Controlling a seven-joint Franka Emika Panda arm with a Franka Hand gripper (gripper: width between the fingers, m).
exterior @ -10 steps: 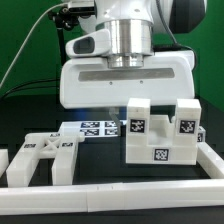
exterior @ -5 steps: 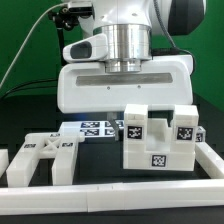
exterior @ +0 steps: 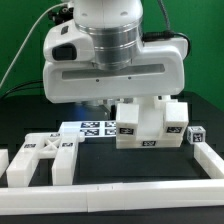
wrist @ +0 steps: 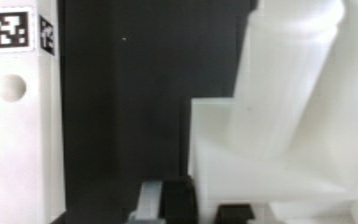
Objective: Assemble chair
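Observation:
The chair is in loose white parts. A blocky piece (exterior: 150, 125) with two upright posts and black-and-white tags stands tilted just below the robot's hand (exterior: 115, 75), which hides most of the gripper in the exterior view. In the wrist view the gripper (wrist: 158, 208) is shut, with one pale finger (wrist: 151, 200) showing at the frame's edge. The blocky piece (wrist: 291, 120) fills the picture beside the finger; I cannot tell whether they touch. A white tagged bar (wrist: 12, 120) with a round hole lies on the other side.
A slotted flat panel (exterior: 40, 158) lies at the exterior view's front left. The marker board (exterior: 92, 128) lies behind it. A small tagged cube (exterior: 197, 133) sits at the right. A low white rail (exterior: 120, 190) borders the black table's front and right.
The hand has swung toward the exterior view's left and come nearer the camera. The blocky piece has shifted left and up in the picture and now stands turned and tilted.

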